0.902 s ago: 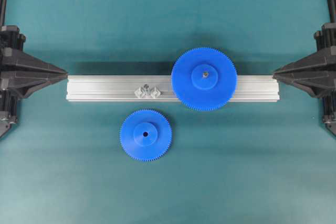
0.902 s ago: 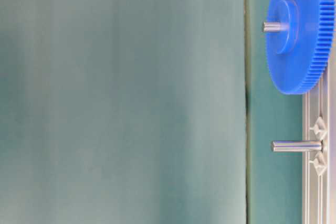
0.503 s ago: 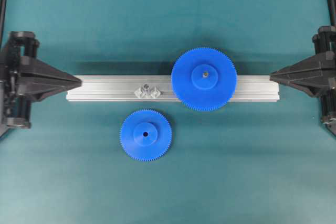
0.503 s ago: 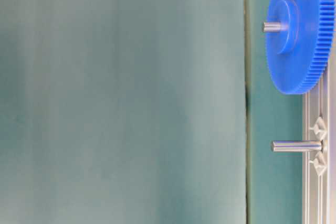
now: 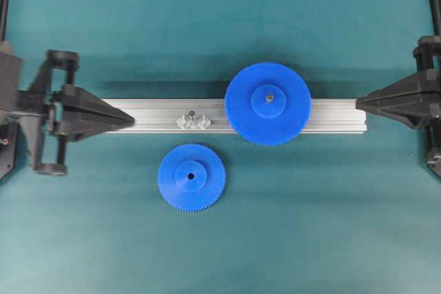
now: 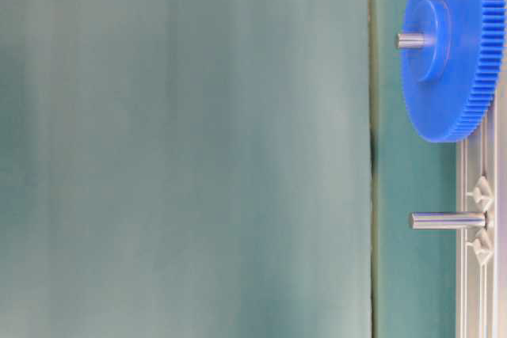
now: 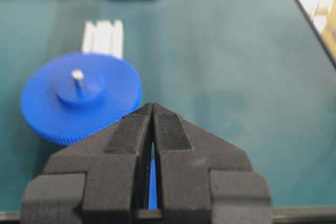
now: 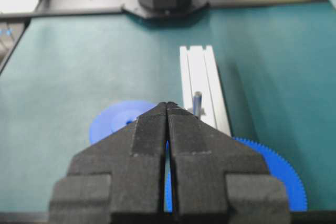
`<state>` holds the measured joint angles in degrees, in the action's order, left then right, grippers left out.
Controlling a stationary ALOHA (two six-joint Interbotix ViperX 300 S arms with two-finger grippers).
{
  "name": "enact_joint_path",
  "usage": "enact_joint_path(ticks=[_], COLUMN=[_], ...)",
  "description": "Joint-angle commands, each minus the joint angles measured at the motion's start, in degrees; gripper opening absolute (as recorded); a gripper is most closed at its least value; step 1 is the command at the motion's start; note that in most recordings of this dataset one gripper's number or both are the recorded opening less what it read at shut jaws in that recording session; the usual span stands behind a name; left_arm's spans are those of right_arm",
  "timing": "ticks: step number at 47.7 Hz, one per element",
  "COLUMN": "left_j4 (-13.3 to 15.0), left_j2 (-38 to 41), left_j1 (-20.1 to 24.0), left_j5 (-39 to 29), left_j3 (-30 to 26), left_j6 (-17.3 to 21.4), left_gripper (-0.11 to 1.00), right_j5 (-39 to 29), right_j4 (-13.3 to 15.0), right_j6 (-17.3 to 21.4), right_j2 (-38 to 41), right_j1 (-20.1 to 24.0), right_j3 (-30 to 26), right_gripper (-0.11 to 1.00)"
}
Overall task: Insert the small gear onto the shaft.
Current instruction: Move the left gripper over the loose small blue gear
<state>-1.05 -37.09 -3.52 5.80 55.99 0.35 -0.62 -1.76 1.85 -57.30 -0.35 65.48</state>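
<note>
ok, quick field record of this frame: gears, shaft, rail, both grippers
small gear: blue plastic toothed gear, flat on the teal mat, in front of the rail
shaft: thin grey metal pin, bare, upright on the rail
large gear: bigger blue gear, on its own pin
rail: silver aluminium extrusion
left gripper: shut, empty, over rail's left end
right gripper: shut, empty, at rail's right end

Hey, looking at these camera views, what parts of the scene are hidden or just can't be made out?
- Small gear: absent from the table-level view; in the left wrist view only a blue sliver shows behind the shut left hand.
- Shaft: from overhead, just a tiny dot on the rail.
- Big gear: largely hidden by the shut right hand in the right wrist view.
- Both arms: cut off by the overhead edges.
</note>
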Motion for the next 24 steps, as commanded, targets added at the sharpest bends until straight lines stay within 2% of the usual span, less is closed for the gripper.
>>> enact_joint_path(ticks=[1, 24], left_j4=[-0.09, -0.09], left_j2=[2.11, 14.59], left_j1=[-0.88, -2.37], left_j5=[-2.37, -6.06], left_j3=[-3.34, -10.9], left_j6=[0.09, -1.23], left_gripper=[-0.01, -0.01], right_j5=[-2.02, -4.92], right_j4=[0.0, 0.0], right_j6=[0.35, 0.44], right_j2=[0.53, 0.62], right_j1=[-0.09, -0.35], right_j3=[-1.93, -1.85], right_gripper=[0.01, 0.01])
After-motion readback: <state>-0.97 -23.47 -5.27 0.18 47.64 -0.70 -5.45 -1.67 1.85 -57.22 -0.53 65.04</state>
